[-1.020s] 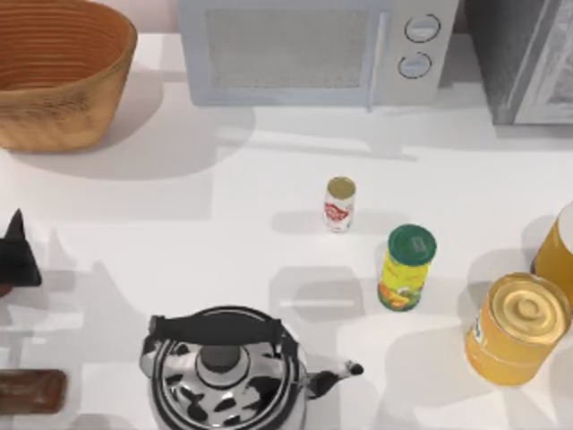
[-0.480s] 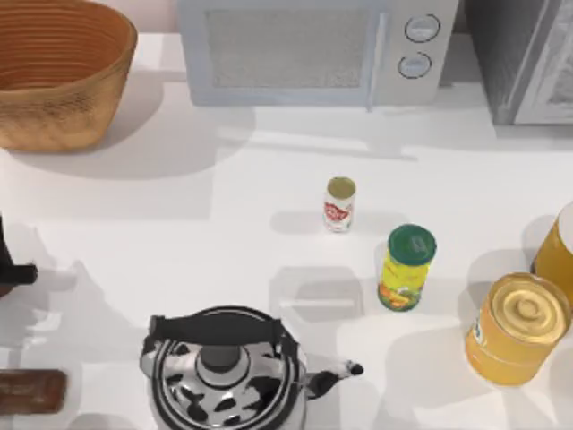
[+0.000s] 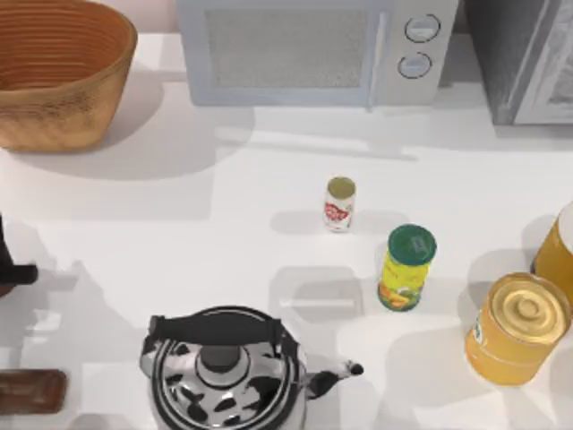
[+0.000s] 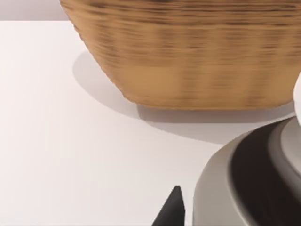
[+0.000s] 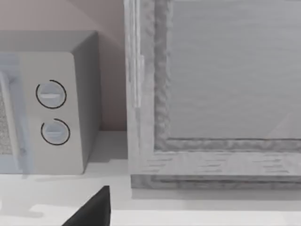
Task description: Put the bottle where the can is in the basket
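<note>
Standing untouched well away from the left gripper, whose finger state cannot be told, the slim white red-labelled can is on the table, the round orange-brown wicker basket beyond; nothing yet moved, judging so.

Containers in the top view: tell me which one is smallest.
The can, slim and white with a red label and dull gold top. It stands alone mid-table, shorter and thinner than the green-capped bottle and the wide orange jar.

White table with soft shadows, grey microwave against a pale pinkish wall.
</note>
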Tool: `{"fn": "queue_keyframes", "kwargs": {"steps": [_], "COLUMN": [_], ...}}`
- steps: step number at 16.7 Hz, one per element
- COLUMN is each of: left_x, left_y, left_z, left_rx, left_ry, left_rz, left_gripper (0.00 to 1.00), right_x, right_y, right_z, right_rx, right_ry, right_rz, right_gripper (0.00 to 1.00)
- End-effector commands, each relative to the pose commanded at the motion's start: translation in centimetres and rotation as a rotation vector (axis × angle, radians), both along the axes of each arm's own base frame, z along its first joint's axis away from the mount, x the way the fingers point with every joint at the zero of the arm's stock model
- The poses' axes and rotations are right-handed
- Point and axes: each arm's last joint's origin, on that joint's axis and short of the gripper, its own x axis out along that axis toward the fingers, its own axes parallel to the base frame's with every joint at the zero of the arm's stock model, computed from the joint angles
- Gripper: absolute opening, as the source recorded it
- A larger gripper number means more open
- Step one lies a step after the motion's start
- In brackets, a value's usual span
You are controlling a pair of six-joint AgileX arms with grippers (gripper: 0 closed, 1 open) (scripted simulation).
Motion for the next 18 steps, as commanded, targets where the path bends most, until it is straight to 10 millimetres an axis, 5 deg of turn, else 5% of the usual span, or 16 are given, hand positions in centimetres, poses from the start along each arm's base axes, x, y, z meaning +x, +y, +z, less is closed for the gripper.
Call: {"fn": "queue_keyframes", "kwargs": {"steps": [10,18], "left_x": [1.4,8.3], "left_y": [0.9,4.5], "left_z": [1.2,9.6], "left_rx": [0.029,0.127], "left_ry": [-0.073,-0.411], "left_rz": [0.054,0.232], "left_gripper": [0.00,0.00], "right_x": [0.0,0.0], "right_y": [0.0,0.0], "right_z": [0.0,0.0], "right_rx": [0.000,0.000], "right_ry": [0.000,0.000], "right_rz": [0.000,0.000], "right_gripper": [1.00,1.00]}}
